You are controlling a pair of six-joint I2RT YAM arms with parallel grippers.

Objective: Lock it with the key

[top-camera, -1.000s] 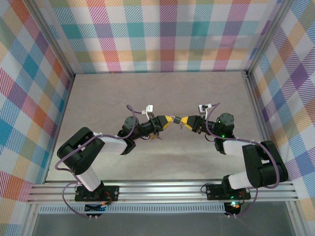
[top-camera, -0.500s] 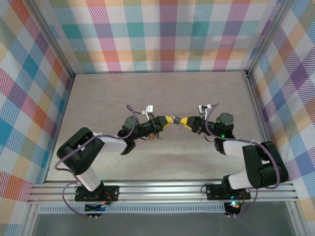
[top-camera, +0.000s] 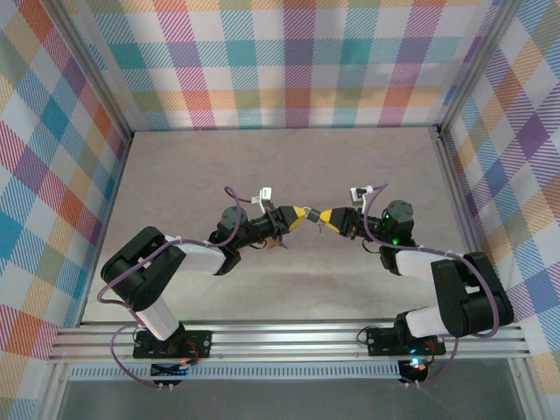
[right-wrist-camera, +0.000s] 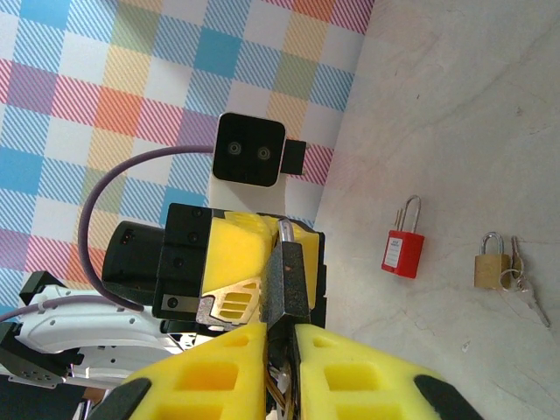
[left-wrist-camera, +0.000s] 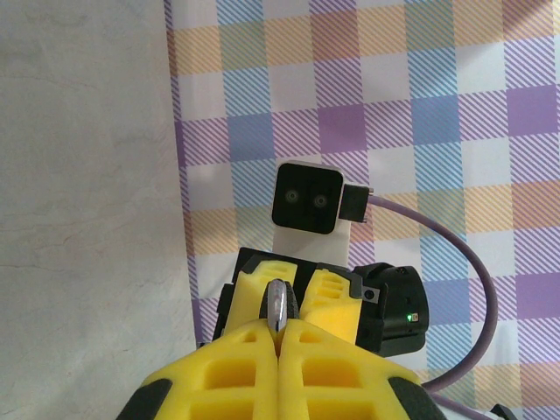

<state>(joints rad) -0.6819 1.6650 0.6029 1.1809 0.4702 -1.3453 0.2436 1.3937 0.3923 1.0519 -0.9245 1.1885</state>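
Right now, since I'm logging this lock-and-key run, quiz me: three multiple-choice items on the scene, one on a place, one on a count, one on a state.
1. Where are the left claw and right claw? A) tip to tip over mid-table B) at opposite walls C) folded at their bases
2. How many padlocks lie loose on the table? A) one B) two C) four
3. How is the left claw? A) wide open B) shut on a padlock shackle C) shut on a cloth
Answers: 1 A: tips nearly meet from above. 2 B: a red padlock and a brass padlock, seen by the right wrist. 3 B: the shackle juts from pressed fingers.
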